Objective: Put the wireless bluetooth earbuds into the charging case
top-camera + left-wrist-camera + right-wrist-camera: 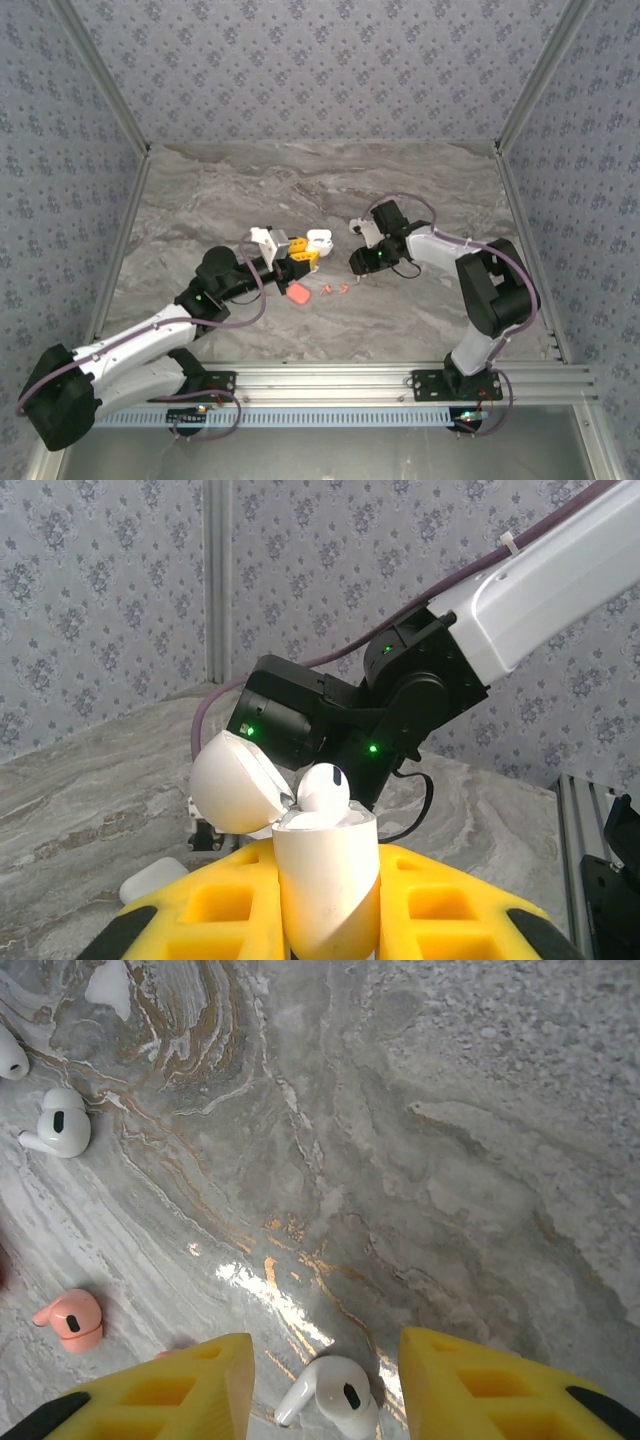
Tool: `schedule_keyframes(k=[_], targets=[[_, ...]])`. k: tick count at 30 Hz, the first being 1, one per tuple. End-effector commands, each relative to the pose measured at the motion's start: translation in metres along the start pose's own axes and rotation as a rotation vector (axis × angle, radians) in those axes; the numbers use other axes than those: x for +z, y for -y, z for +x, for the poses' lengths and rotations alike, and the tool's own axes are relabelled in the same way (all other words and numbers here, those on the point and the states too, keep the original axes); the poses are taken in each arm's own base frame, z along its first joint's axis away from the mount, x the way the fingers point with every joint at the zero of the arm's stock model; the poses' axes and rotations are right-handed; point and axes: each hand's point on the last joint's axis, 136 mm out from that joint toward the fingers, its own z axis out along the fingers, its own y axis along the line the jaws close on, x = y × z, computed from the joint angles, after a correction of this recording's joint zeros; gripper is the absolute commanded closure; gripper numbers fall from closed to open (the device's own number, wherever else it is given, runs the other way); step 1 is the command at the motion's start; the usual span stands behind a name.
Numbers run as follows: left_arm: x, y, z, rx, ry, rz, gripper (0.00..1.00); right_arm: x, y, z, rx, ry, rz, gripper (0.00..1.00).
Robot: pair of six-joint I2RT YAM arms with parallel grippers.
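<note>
Left gripper (303, 258) is clamped on the white charging case (325, 880), held up mid-table. Its lid (235, 780) is flipped open to the left. One seated earbud (325, 785) sits in the top of the case; the slot behind it is hidden.

Right gripper (325, 1345) has its jaws spread, low over the marble table (480, 1140). A loose white earbud (335, 1392) lies between the fingers, apart from both, its lower part cut off by the frame. A salmon earbud (70, 1318) lies off to the left, a second white earbud (58, 1130) farther up, and a third white earbud (8, 1055) is cut off at the frame edge.

Salmon case (297, 293) is on the table just below the left gripper.

Wide open marble runs to the wallpapered walls (320, 70) at the far end and both sides, with a metal rail (330, 378) at the near edge.

A white object (150, 880) sits partly behind a left finger; I can't tell what it is.
</note>
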Motion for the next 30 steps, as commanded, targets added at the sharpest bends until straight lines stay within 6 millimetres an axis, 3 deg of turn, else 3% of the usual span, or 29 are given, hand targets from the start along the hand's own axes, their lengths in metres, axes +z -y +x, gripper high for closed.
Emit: schedule_keyframes(k=[1, 15, 30], targets=[[-0.002, 0.003, -0.013, 0.032, 0.041, 0.004, 1.00, 0.005, -0.002, -0.003, -0.034, -0.014, 0.000, 0.56], [-0.002, 0.001, -0.010, 0.026, 0.034, -0.004, 1.00, 0.008, 0.003, 0.018, -0.030, -0.097, 0.028, 0.61], [-0.001, 0.001, -0.010, 0.025, 0.029, -0.007, 1.00, 0.008, 0.002, 0.028, -0.019, -0.134, 0.026, 0.66]])
